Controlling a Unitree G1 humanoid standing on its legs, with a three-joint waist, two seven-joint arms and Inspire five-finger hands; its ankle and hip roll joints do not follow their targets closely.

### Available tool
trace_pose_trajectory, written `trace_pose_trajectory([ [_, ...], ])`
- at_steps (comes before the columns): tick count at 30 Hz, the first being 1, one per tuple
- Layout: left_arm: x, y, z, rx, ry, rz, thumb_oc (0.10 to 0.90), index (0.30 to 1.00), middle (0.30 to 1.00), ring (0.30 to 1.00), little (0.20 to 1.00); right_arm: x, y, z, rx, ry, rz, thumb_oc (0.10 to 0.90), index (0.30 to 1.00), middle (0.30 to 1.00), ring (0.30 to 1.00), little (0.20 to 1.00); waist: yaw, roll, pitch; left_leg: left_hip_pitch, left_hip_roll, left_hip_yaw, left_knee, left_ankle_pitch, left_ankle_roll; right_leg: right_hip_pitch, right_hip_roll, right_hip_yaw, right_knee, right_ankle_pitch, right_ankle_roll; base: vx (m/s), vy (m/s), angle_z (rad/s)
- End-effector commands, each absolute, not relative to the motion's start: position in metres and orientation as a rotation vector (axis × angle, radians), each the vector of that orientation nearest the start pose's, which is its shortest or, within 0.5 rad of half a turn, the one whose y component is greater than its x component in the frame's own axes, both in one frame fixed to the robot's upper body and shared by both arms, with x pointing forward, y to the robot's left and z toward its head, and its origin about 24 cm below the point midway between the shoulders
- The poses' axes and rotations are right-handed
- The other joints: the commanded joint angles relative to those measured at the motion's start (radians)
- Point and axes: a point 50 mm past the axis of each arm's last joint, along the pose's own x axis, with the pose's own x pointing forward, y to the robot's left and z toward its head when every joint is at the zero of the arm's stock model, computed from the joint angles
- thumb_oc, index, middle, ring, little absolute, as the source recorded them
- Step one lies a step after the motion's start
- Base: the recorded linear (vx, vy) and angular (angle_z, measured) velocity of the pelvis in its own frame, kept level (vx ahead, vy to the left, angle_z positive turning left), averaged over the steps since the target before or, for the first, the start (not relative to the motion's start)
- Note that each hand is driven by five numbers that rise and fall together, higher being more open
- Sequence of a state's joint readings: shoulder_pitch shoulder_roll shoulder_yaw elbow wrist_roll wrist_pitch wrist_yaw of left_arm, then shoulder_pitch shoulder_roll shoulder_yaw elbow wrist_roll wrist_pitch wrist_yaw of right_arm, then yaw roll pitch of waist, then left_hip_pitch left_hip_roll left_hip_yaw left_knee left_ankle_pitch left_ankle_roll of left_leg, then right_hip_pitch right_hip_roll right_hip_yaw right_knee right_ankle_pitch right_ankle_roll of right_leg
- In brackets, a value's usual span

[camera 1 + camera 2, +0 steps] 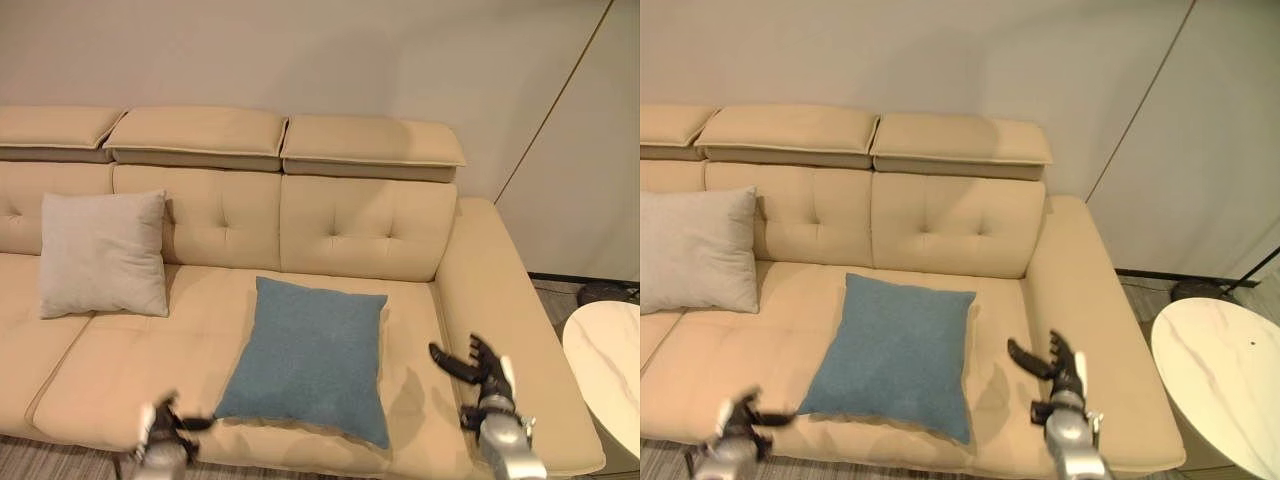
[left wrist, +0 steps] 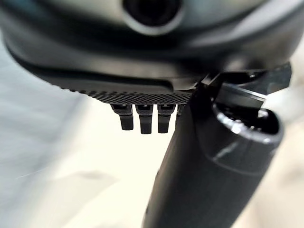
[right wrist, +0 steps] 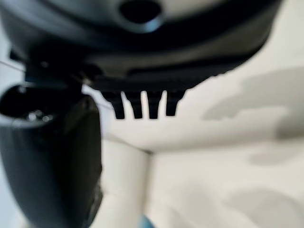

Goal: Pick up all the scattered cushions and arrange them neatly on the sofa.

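A blue cushion [image 1: 310, 355] lies flat on the seat of the beige sofa [image 1: 360, 225], one corner reaching the front edge. A light grey cushion [image 1: 103, 252] leans upright against the backrest further left. My left hand [image 1: 165, 425] hovers at the sofa's front edge just left of the blue cushion's near corner, open and holding nothing. My right hand [image 1: 480, 368] hangs over the seat to the right of the blue cushion, beside the armrest, fingers spread and empty. In each wrist view the fingers [image 2: 142, 121] [image 3: 142, 107] stand straight over bare beige upholstery.
A round white marble table [image 1: 610, 370] stands close to the sofa's right armrest [image 1: 500, 290]. Grey carpet [image 1: 40, 460] shows below the front edge. A plain wall runs behind the backrest.
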State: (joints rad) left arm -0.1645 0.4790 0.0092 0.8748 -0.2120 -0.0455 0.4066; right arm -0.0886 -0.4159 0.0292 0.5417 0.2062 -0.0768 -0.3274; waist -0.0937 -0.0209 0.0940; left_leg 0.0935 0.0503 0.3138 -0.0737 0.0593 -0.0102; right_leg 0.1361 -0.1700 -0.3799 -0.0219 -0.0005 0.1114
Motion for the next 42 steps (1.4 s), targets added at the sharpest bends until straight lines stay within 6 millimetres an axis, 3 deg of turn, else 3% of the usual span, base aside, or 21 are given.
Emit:
trace_pose_trajectory([
  [1, 0.269, 0.345, 0.017, 0.246, 0.262, 0.772, 0.8, 0.9, 0.9, 0.9, 0.9, 0.281, -0.29, 0.042, -0.313, 0.064, -0.478, 0.8, 0.9, 0.9, 0.9, 0.9, 0.012, 0.009, -0.006, -0.032, 0.093, -0.001, 0.332, -0.266, -0.062, -0.037, 0.004, -0.024, 0.127, -0.163, -0.06, 0.07, -0.181, 0.09],
  [3, 0.28, 0.35, 0.031, 0.165, 0.229, 0.777, 0.8, 0.9, 0.9, 0.9, 0.9, 0.293, -0.295, 0.054, -0.356, 0.054, -0.461, 0.8, 0.9, 0.9, 0.9, 0.9, 0.027, 0.012, 0.017, -0.143, 0.141, -0.033, 0.56, -0.197, -0.111, -0.023, 0.025, -0.026, 0.119, -0.182, -0.094, 0.04, -0.154, 0.1],
  [4, 0.286, 0.348, 0.033, 0.118, 0.227, 0.772, 0.8, 0.9, 0.9, 0.9, 0.9, 0.298, -0.292, 0.056, -0.369, 0.059, -0.446, 0.8, 0.9, 0.9, 0.9, 0.9, 0.038, 0.007, 0.027, -0.193, 0.149, -0.048, 0.592, -0.183, -0.115, -0.015, 0.026, -0.023, 0.113, -0.192, -0.099, 0.08, -0.053, -0.11],
  [6, 0.293, 0.345, 0.032, 0.065, 0.265, 0.762, 0.8, 0.9, 0.9, 0.9, 0.9, 0.31, -0.287, 0.063, -0.382, 0.064, -0.409, 0.8, 0.9, 0.9, 0.9, 0.9, 0.047, 0.007, 0.024, -0.232, 0.177, -0.06, 0.453, -0.212, -0.088, -0.004, 0.022, -0.016, 0.103, -0.199, -0.078, 0.19, 0.113, -0.14],
  [8, 0.303, 0.335, 0.034, 0.056, 0.259, 0.74, 0.8, 0.9, 0.9, 0.9, 0.9, 0.327, -0.285, 0.076, -0.401, 0.049, -0.399, 0.8, 0.9, 0.9, 0.9, 0.9, 0.087, 0.006, 0.038, -0.261, 0.185, -0.131, 0.222, -0.134, -0.094, 0.03, 0.01, 0.009, 0.088, -0.207, -0.059, 0.24, 0.187, -0.22],
  [9, 0.306, 0.333, 0.034, 0.054, 0.265, 0.732, 0.8, 0.9, 0.9, 0.9, 0.9, 0.332, -0.285, 0.08, -0.402, 0.047, -0.405, 0.8, 0.9, 0.9, 0.9, 0.9, 0.101, 0.007, 0.055, -0.289, 0.178, -0.172, 0.175, -0.117, -0.102, 0.046, 0.008, 0.022, 0.085, -0.215, -0.058, 0.14, 0.191, -0.53],
  [10, 0.305, 0.337, 0.033, 0.017, 0.284, 0.746, 0.8, 0.9, 0.9, 0.9, 0.9, 0.339, -0.277, 0.082, -0.375, 0.048, -0.379, 0.8, 0.9, 0.9, 0.9, 0.9, 0.103, 0.026, 0.053, -0.256, 0.174, -0.184, 0.102, -0.089, -0.103, 0.041, 0.014, 0.029, 0.084, -0.204, -0.045, 0.14, 0.217, -0.66],
  [12, 0.314, 0.328, 0.039, -0.034, 0.257, 0.725, 0.8, 0.9, 0.9, 0.9, 0.9, 0.35, -0.269, 0.087, -0.35, 0.055, -0.369, 0.8, 0.9, 0.9, 0.9, 0.9, 0.111, 0.035, 0.035, -0.202, 0.149, -0.177, 0.067, -0.044, -0.109, 0.043, 0.003, 0.041, 0.063, -0.179, -0.022, 0.2, 0.314, -0.59],
  [15, 0.315, 0.329, 0.037, 0.018, 0.296, 0.712, 0.8, 0.9, 0.9, 0.9, 0.9, 0.356, -0.26, 0.086, -0.362, 0.077, -0.333, 0.8, 0.9, 0.9, 0.9, 0.9, 0.118, 0.026, 0.014, -0.177, 0.118, -0.16, 0.073, -0.066, -0.083, 0.035, -0.024, 0.05, 0.094, -0.181, -0.003, 0.2, 0.247, -0.38],
  [17, 0.321, 0.332, 0.045, 0.078, 0.304, 0.704, 0.8, 0.9, 0.9, 0.9, 0.9, 0.362, -0.25, 0.088, -0.395, 0.086, -0.298, 0.8, 0.9, 0.9, 0.9, 0.9, 0.119, 0.019, 0.02, -0.154, 0.093, -0.14, 0.089, -0.094, -0.05, -0.004, -0.068, 0.06, 0.216, -0.184, 0.01, 0.18, 0.279, -0.13],
  [19, 0.328, 0.335, 0.06, 0.069, 0.263, 0.729, 0.8, 0.9, 0.9, 0.9, 0.9, 0.372, -0.24, 0.105, -0.379, 0.037, -0.289, 0.8, 0.9, 0.9, 0.9, 0.9, 0.113, 0.013, 0.064, -0.144, 0.074, -0.104, 0.119, -0.128, -0.013, -0.107, -0.149, 0.064, 0.416, -0.118, 0.028, 0.04, 0.226, -0.46],
  [21, 0.338, 0.336, 0.079, 0.063, 0.207, 0.722, 0.8, 0.9, 0.9, 0.9, 0.9, 0.377, -0.234, 0.116, -0.348, 0.001, -0.286, 0.8, 0.9, 0.9, 0.9, 0.9, 0.103, 0.012, 0.097, -0.143, 0.072, -0.101, 0.14, -0.17, -0.008, -0.165, -0.189, 0.077, 0.487, -0.108, 0.045, 0.02, 0.086, -0.24],
  [23, 0.35, 0.331, 0.102, 0.044, 0.127, 0.7, 0.8, 0.9, 0.9, 0.9, 0.9, 0.385, -0.23, 0.136, -0.372, -0.044, -0.286, 0.8, 0.9, 0.9, 0.9, 0.9, 0.096, 0.016, 0.133, -0.152, 0.074, -0.105, 0.143, -0.18, -0.018, -0.216, -0.181, 0.082, 0.386, -0.113, 0.029, 0.0, -0.039, -0.03],
  [25, 0.36, 0.328, 0.127, 0.084, 0.056, 0.684, 0.8, 0.9, 0.9, 0.9, 0.9, 0.394, -0.224, 0.163, -0.394, -0.106, -0.287, 0.8, 0.9, 0.9, 0.9, 0.9, 0.078, 0.018, 0.178, -0.175, 0.083, -0.118, 0.153, -0.188, -0.03, -0.284, -0.152, 0.103, 0.208, -0.056, 0.041, -0.01, -0.125, -0.09],
  [27, 0.372, 0.318, 0.147, 0.119, 0.01, 0.656, 0.8, 0.9, 0.9, 0.9, 0.9, 0.396, -0.224, 0.167, -0.32, -0.108, -0.305, 0.8, 0.9, 0.9, 0.9, 0.9, 0.064, -0.004, 0.194, -0.23, 0.074, -0.129, 0.182, -0.172, -0.03, -0.278, -0.127, 0.144, 0.112, -0.017, 0.05, -0.06, -0.137, 0.1],
  [28, 0.379, 0.31, 0.159, 0.129, -0.02, 0.634, 0.8, 0.9, 0.9, 0.9, 0.9, 0.4, -0.219, 0.169, -0.324, -0.095, -0.288, 0.8, 0.9, 0.9, 0.9, 0.9, 0.066, -0.013, 0.203, -0.247, 0.068, -0.137, 0.193, -0.177, -0.03, -0.288, -0.119, 0.153, 0.096, -0.005, 0.042, -0.06, -0.15, 0.41],
  [29, 0.383, 0.304, 0.169, 0.119, -0.053, 0.623, 0.8, 0.9, 0.9, 0.9, 0.9, 0.403, -0.215, 0.179, -0.37, -0.111, -0.277, 0.8, 0.9, 0.9, 0.9, 0.9, 0.072, -0.017, 0.209, -0.26, 0.075, -0.154, 0.199, -0.194, -0.042, -0.288, -0.113, 0.153, 0.091, -0.005, 0.05, -0.04, -0.175, 0.4],
  [31, 0.392, 0.29, 0.186, 0.089, -0.11, 0.6, 0.8, 0.9, 0.9, 0.9, 0.9, 0.411, -0.205, 0.203, -0.429, -0.155, -0.261, 0.8, 0.9, 0.9, 0.9, 0.9, 0.068, -0.016, 0.236, -0.32, 0.091, -0.162, 0.21, -0.174, -0.059, -0.33, -0.094, 0.144, 0.084, 0.021, 0.045, -0.11, -0.166, 0.05],
  [36, 0.405, 0.267, 0.197, 0.125, -0.103, 0.536, 0.8, 0.9, 0.9, 0.9, 0.9, 0.422, -0.157, 0.219, -0.48, -0.186, -0.136, 0.8, 0.9, 0.9, 0.9, 0.9, 0.067, 0.003, 0.27, -0.35, 0.116, -0.17, 0.152, -0.102, -0.085, -0.356, -0.056, 0.132, 0.05, 0.027, 0.039, -0.02, -0.089, -0.06],
  [42, 0.406, 0.264, 0.169, 0.03, 0.054, 0.499, 0.8, 0.9, 0.9, 0.9, 0.9, 0.42, -0.111, 0.217, -0.529, -0.212, 0.084, 0.8, 0.9, 0.9, 0.9, 0.9, 0.053, 0.017, 0.295, -0.351, 0.128, -0.155, 0.069, -0.043, -0.109, -0.375, -0.037, 0.133, 0.012, 0.042, 0.041, 0.0, -0.005, 0.0],
])
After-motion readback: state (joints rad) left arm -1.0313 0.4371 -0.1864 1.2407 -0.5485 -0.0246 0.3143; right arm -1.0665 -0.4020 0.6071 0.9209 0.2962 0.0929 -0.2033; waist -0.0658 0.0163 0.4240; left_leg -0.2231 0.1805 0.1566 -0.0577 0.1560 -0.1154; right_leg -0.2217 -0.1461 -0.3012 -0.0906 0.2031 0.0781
